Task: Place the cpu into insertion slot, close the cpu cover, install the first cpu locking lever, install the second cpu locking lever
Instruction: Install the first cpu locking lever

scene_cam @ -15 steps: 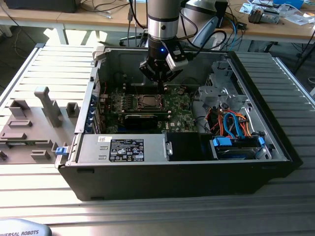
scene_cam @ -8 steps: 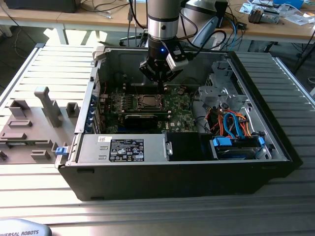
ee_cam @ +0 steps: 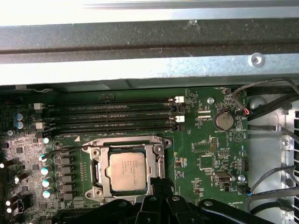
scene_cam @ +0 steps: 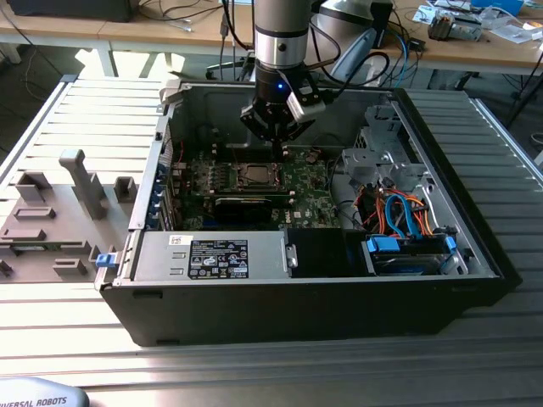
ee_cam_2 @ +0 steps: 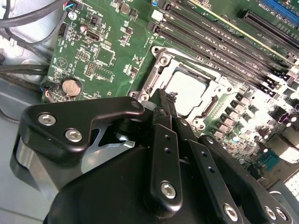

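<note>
Your fingers are pinched together with nothing between them, tips at the edge of the insertion slot, where the cpu already sits under the closed cpu cover inside the computer case.

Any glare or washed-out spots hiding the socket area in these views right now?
In the first wrist view, the case wall is blown out white, yet the cpu reads evenly lit. In the second wrist view, the cpu top glares pale and the gripper darkens the foreground. In the exterior view, sunlight streaks the table.
</note>
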`<action>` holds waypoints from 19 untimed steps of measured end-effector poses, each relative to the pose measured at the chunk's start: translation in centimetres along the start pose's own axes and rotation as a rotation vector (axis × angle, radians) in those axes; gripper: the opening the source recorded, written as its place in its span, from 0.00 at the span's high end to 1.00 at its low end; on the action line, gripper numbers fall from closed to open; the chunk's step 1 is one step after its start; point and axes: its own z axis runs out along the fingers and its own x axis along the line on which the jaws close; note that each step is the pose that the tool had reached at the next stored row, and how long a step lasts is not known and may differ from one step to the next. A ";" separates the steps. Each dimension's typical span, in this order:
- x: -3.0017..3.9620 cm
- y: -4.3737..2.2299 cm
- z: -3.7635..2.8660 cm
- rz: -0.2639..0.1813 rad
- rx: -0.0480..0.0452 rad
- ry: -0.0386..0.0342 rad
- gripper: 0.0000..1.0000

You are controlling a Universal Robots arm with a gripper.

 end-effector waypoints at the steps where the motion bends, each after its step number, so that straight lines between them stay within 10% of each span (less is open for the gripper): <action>1: 0.00 0.00 0.00 -0.001 -0.0001 -0.0001 0.89; 19: 0.00 0.00 0.00 -0.023 -0.0011 -0.0012 0.89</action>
